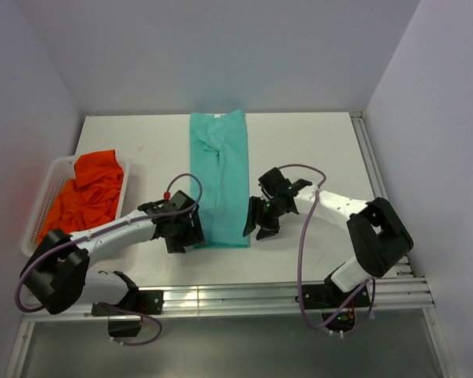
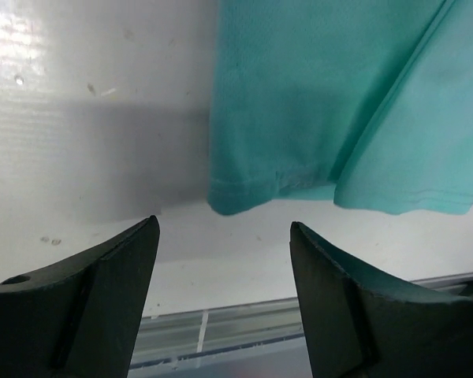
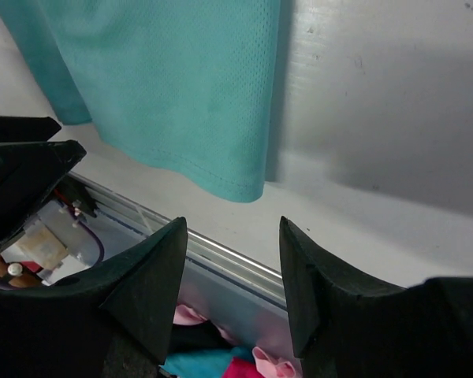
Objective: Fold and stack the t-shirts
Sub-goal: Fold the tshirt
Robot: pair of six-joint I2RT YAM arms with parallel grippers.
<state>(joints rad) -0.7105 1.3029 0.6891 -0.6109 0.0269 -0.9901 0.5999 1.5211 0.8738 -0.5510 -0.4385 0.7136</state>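
So the teal-green cloth t-shirt (image 1: 221, 181) lies in a long strip; left gripper (image 2: 223, 224) and right gripper (image 3: 232, 222), both open and empty, flank its near hem, probably to fold it.

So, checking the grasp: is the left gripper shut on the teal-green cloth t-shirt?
No, the left gripper is open, and the teal-green cloth t-shirt lies beyond its fingertips.

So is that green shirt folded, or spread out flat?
Partly folded. The teal shirt lies as a long narrow strip with no sleeves sticking out, and overlapping layers show at its hem.
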